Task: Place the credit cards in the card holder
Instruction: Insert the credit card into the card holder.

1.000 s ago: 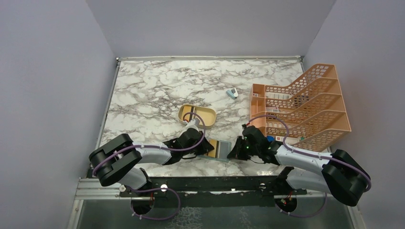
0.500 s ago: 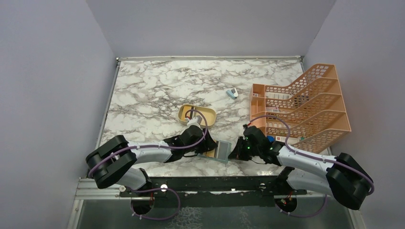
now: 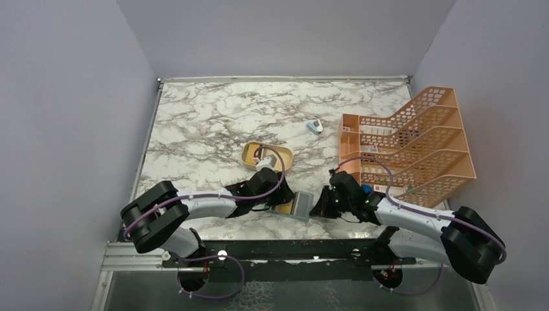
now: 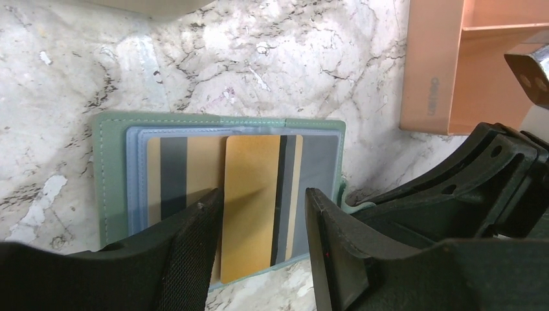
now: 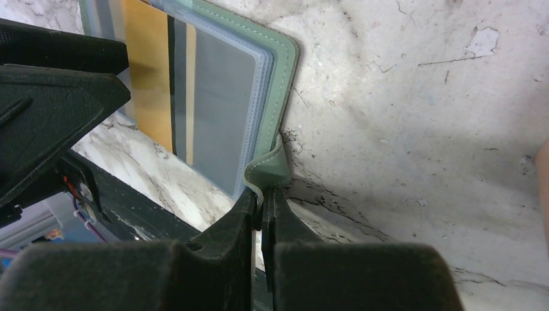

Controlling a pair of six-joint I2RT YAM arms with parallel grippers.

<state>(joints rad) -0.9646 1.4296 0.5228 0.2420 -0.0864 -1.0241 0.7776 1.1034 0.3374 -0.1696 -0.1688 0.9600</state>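
left arm: stretched low along the near edge of the marble table [image 3: 207, 123], reaching in toward the middle, wrist just in front of the tan dish [image 3: 285, 155]
- left gripper [image 4: 262, 201]: fingers spread, one on each side of the gold card [image 4: 252, 194]. There's a gap on the right side, so it isn't squeezing anything
- right arm: also low, coming in from the right past the orange file rack [image 3: 414, 142]
- right gripper [image 5: 261, 201]: pinched tight on the little green tab at the card holder's edge
- card holder [image 3: 301, 205]: lying open and flat near the front edge, right between the two grippers
- gold card: lying on the pale blue inner pockets, near end just inside the holder's edge
- striped card [image 4: 175, 175]: sits behind the clear pocket, just left of the gold one
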